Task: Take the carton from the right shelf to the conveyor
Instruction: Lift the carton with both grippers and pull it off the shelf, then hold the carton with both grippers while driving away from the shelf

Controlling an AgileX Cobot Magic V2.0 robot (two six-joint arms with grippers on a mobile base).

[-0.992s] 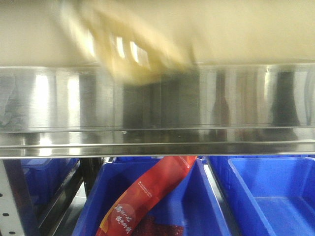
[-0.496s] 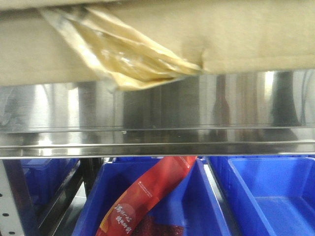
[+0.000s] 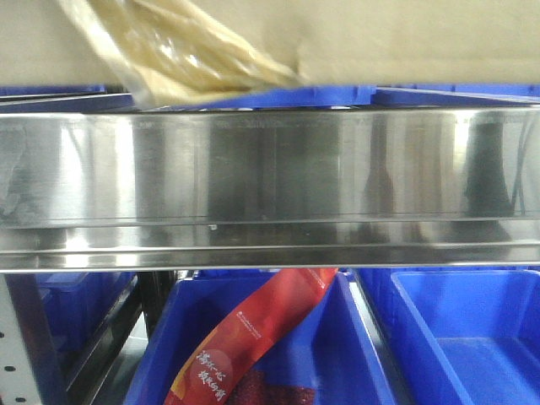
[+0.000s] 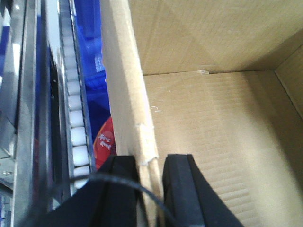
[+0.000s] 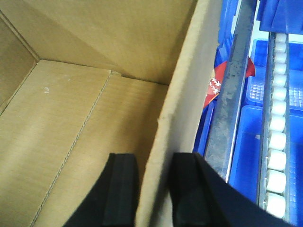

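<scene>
On the front camera I saw the carton [image 3: 422, 38] filling the top of the frame, its underside just above the stainless-steel front rail [image 3: 270, 169] of the right shelf and not touching it. A thin strip of blue showed in the gap between them. The crinkled yellowish tape [image 3: 177, 55] hung from the carton's bottom seam at the upper left, and its lowest fold reached down to the rail's top edge. Below the rail sat two blue plastic bins [image 3: 456, 337]. A red packet [image 3: 253, 337] leaned diagonally in the left one, and a grey perforated upright [image 3: 13, 354] stood at the lower left.

From the left wrist camera, I had the left gripper [image 4: 151, 165] pinched onto the carton's side wall [image 4: 125, 94], one black finger inside the box and one outside, the jaws narrowed to the thickness of the cardboard. The wall's edge was frayed right at the grip. A track of white rollers [image 4: 75, 118] ran alongside.

From the right wrist camera, the right gripper [image 5: 154, 163] clamped the opposite wall [image 5: 184, 85] in the same way, one finger on each face. The bare corrugated floor of the open box [image 5: 61, 142] lay below, with blue bins and another roller track [image 5: 277, 132] beyond the wall.
</scene>
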